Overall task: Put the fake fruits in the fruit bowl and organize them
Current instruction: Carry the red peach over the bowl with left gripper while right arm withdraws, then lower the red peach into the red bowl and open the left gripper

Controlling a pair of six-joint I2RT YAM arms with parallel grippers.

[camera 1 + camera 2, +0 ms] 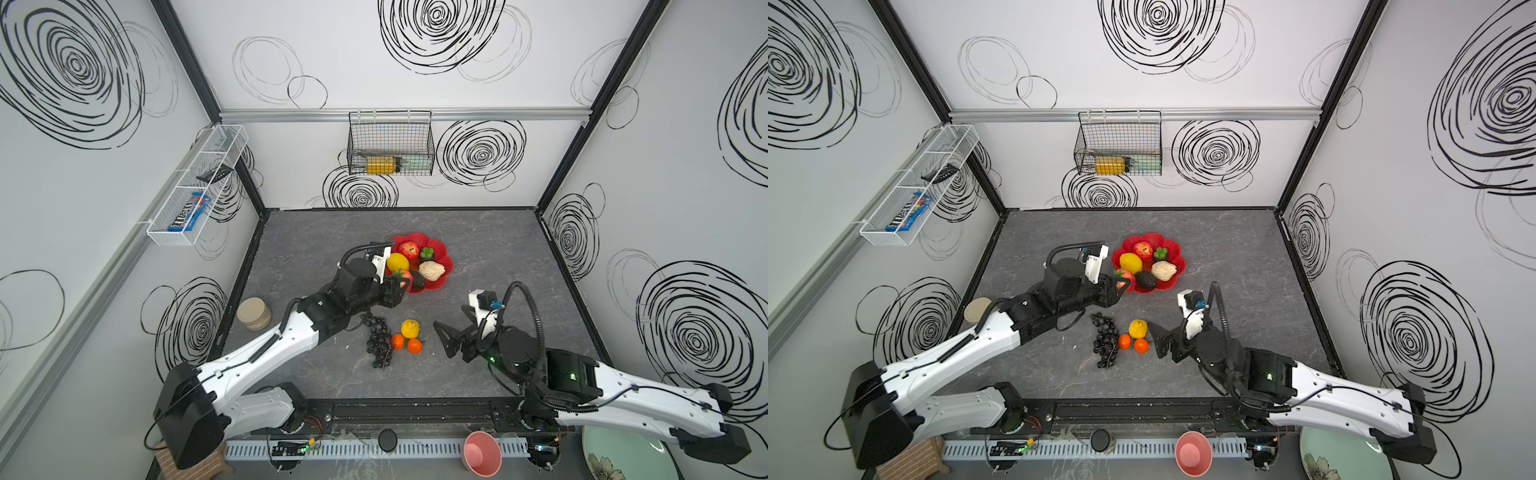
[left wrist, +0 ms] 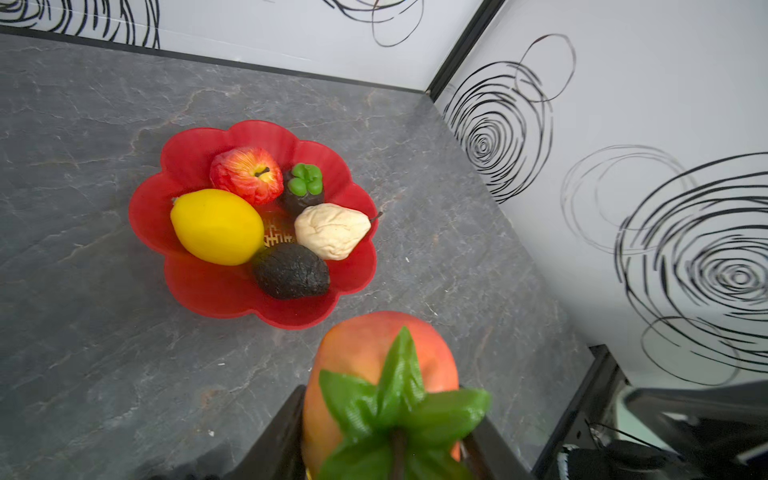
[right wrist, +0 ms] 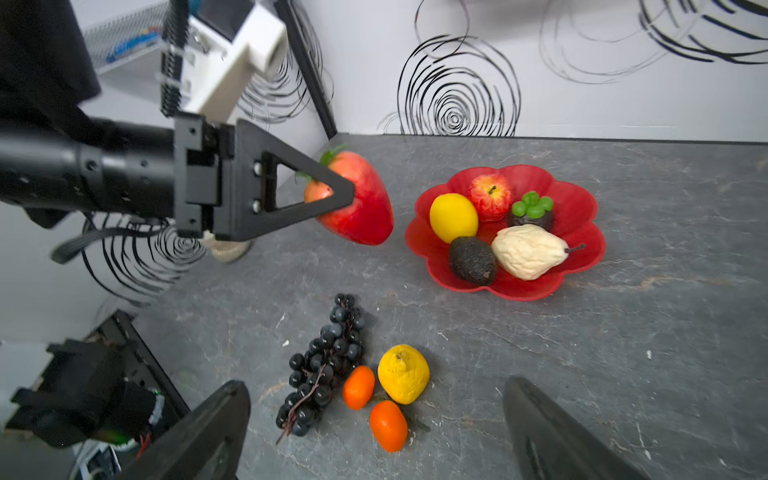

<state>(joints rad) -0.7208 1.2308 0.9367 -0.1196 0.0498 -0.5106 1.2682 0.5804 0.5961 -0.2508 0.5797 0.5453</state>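
The red flower-shaped fruit bowl (image 1: 441, 246) sits mid-table and holds an apple (image 2: 247, 174), a lemon (image 2: 216, 226), a mangosteen (image 2: 305, 185), a cream wrinkled fruit (image 2: 330, 230) and an avocado (image 2: 291, 272). My left gripper (image 1: 401, 284) is shut on a strawberry (image 3: 365, 208), held well above the table at the bowl's near left rim. On the table in front lie a grape bunch (image 3: 324, 365), a second lemon (image 3: 403, 374) and two oranges (image 3: 358, 386) (image 3: 388, 424). My right gripper (image 3: 376, 384) stands open just right of them, nothing between its fingers.
A beige round disc (image 1: 254, 313) lies at the table's left edge. A pink cup (image 1: 482, 453) and a pale green plate (image 1: 623, 457) sit beyond the front rail. A black wire basket (image 1: 390, 143) and a white one (image 1: 195, 187) hang on the walls.
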